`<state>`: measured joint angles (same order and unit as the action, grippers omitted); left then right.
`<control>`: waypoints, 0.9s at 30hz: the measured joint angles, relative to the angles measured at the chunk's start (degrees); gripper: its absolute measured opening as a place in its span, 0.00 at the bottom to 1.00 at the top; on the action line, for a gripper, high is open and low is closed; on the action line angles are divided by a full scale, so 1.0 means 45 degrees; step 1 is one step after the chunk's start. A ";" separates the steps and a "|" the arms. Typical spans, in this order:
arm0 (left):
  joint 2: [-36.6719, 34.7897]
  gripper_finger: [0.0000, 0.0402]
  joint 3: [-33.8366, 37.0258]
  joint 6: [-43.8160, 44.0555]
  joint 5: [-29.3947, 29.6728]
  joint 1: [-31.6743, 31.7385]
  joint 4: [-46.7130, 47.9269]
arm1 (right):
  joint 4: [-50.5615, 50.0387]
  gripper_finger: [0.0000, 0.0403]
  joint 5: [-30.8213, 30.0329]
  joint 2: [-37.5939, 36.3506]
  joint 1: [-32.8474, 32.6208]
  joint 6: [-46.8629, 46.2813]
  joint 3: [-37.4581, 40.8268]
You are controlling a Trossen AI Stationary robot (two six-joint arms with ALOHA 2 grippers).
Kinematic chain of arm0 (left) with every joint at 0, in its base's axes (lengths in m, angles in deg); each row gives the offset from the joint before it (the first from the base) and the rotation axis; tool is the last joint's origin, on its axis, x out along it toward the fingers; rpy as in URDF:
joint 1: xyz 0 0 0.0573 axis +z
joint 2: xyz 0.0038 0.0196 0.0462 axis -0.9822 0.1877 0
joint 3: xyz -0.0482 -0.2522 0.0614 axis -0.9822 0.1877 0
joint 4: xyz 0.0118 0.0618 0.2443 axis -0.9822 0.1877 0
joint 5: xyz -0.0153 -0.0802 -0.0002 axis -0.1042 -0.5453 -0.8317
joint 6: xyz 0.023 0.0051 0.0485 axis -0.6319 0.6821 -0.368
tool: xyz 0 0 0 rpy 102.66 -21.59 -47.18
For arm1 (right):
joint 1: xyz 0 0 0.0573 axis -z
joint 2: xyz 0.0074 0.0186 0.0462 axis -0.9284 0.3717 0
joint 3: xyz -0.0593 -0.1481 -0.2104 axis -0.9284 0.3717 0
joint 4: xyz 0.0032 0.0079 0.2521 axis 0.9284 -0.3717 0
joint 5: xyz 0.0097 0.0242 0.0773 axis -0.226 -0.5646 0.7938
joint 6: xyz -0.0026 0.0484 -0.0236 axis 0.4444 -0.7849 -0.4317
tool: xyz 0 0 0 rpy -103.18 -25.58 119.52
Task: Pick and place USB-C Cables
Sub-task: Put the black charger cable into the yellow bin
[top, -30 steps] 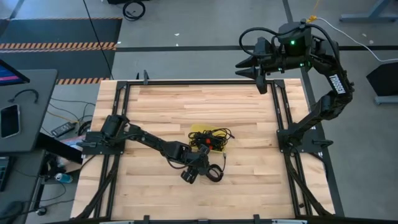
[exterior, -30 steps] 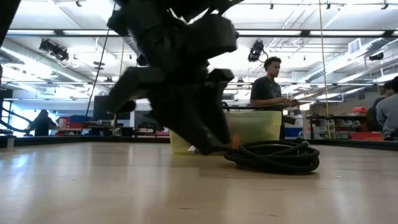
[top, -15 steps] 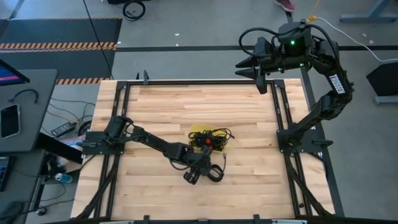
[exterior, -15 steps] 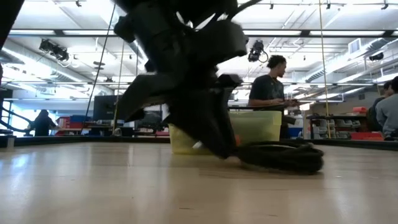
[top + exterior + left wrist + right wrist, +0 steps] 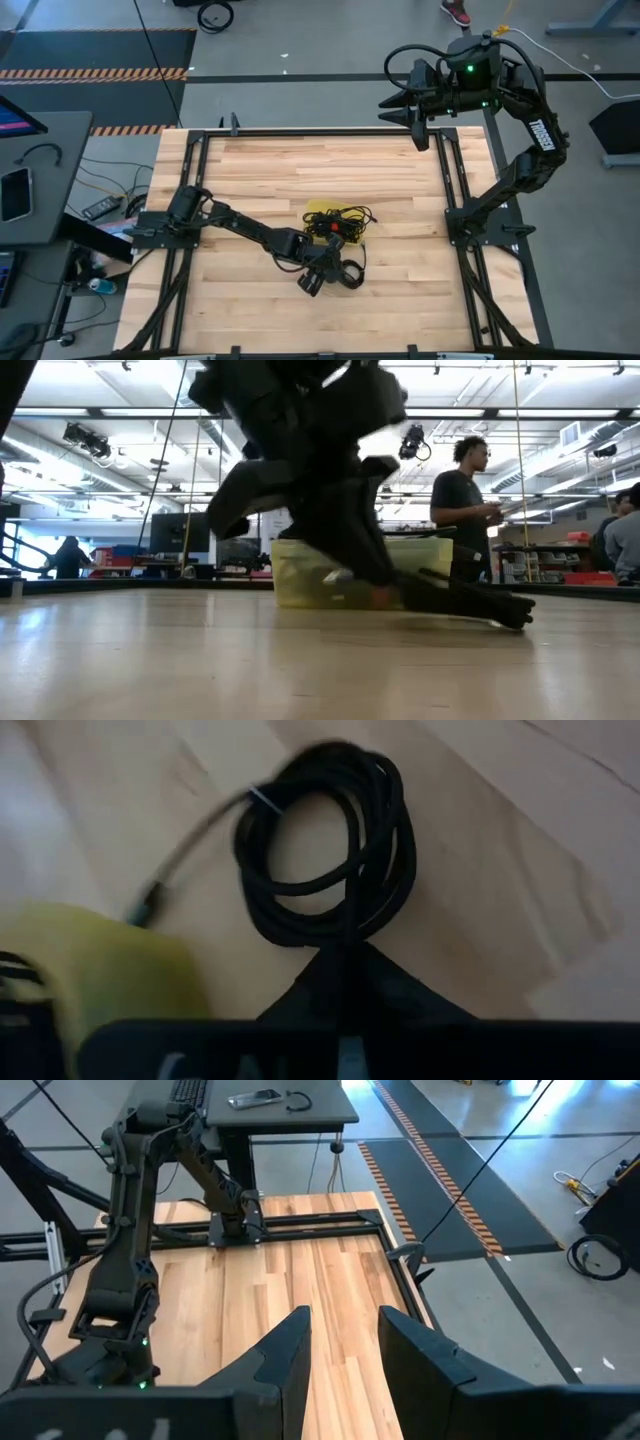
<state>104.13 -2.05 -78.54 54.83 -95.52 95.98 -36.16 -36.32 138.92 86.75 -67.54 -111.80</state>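
Left gripper [image 5: 330, 277] has just closed on a loose USB-C cable coil [image 5: 349, 275] beside the yellow bin [image 5: 318, 211].

High view: earlier the jaws stood wide over the coil; now they pinch its edge, so the pick looks secured, on the bin's near side. The right gripper [image 5: 402, 104] waits, jaws apart, well beyond the bin. Low view: the coil [image 5: 470, 600] is tilted, one side apparently lifting off the table [image 5: 200, 660]. Left wrist view: the coil's [image 5: 325, 845] oval runs lengthwise away from the fingers; its loose connector tail [image 5: 175, 870] points toward the bin [image 5: 100, 960].
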 joint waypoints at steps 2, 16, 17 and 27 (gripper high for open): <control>-0.0263 0.05 0.0000 -0.0574 0.0485 -0.0106 -0.0190 | 0.0000 0.31 -0.0001 0.0000 0.0000 0.0000 0.0000; -0.0667 0.04 -0.2574 -0.2305 0.2689 0.0186 0.0908 | -0.0005 0.31 -0.0001 0.0000 0.0000 -0.0005 0.0000; -0.0667 0.04 -0.2834 -0.2317 0.2845 0.0279 0.0961 | -0.0009 0.31 -0.0001 0.0000 0.0000 -0.0005 -0.0004; -0.0672 0.04 -0.5629 -0.2331 0.3250 0.0755 0.1127 | -0.0112 0.31 -0.0001 0.0000 0.0000 -0.0005 0.0000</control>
<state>101.11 -27.38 -89.03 69.46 -92.12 101.05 -36.67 -36.33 138.92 86.75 -67.56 -111.80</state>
